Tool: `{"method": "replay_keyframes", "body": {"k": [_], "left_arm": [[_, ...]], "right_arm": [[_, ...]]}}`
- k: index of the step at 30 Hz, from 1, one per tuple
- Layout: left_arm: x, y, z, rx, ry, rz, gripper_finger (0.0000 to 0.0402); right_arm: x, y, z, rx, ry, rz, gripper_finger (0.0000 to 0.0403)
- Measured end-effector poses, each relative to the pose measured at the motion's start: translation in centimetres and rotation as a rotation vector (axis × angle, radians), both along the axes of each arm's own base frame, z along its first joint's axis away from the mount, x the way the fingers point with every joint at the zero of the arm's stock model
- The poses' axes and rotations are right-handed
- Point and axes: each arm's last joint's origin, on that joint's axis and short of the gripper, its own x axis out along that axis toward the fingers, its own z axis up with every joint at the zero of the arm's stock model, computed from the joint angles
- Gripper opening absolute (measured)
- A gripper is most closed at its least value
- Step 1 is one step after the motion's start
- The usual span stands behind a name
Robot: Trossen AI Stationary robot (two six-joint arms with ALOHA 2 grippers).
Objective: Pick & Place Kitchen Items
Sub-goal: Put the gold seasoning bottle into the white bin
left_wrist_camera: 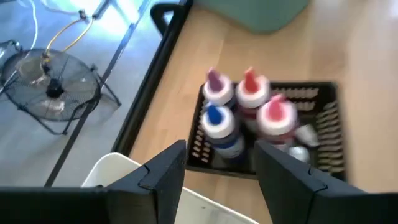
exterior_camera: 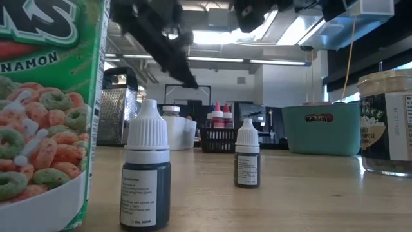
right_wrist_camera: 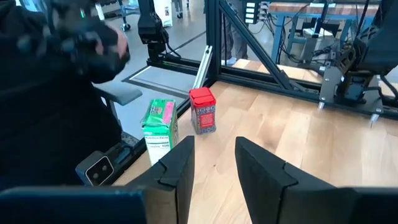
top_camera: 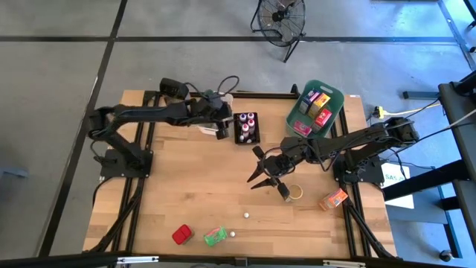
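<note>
The left arm reaches from its base at the worktop's left edge toward the far middle, elbow bent, forearm stretched level. Its left gripper (top_camera: 222, 131) points down and forward with the jaws parted and nothing between them. The right arm extends from the right edge inward, forearm sloping down. Its right gripper (top_camera: 270, 185) hangs above the worktop's centre, jaws partly open and bare.
</note>
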Motion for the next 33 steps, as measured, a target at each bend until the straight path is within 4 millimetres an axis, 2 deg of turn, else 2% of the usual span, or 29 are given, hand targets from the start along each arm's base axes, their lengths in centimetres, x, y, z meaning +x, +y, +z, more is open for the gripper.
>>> {"method": "replay_keyframes", "body": {"k": [3, 6, 11, 17, 22, 28, 33], "left_arm": [[-1.3, -1.8, 2.1, -0.021, -0.020, -0.021, 0.0184], [-2.8, -4.0, 3.7, -0.065, -0.021, -0.046, 0.0184], [-4.5, -7.6, 5.2, -0.170, -0.017, -0.106, 0.0184], [-5.5, -11.6, 5.1, -0.277, 0.040, -0.172, 0.0184], [-5.8, -14.1, 4.5, -0.306, 0.067, -0.225, 0.0184], [-6.1, -15.6, 3.2, -0.286, 0.071, -0.184, 0.0184], [-6.1, -16.3, 3.4, -0.251, 0.037, -0.167, 0.0184]], "right_arm": [[-0.1, 0.4, -0.1, -0.012, 0.007, 0.014, 0.0119], [-0.4, 1.6, -0.2, -0.075, -0.033, 0.074, 0.0119], [-1.2, 4.3, -0.2, -0.197, -0.111, 0.151, 0.0119], [-2.0, 6.5, -0.6, -0.286, -0.069, -0.066, 0.0131], [-2.6, 7.2, -1.0, -0.253, 0.014, -0.207, 0.0164], [-2.3, 7.5, -0.6, -0.240, -0.003, -0.232, 0.0213], [-1.8, 8.0, -0.4, -0.292, 0.076, -0.215, 0.0226]]}}
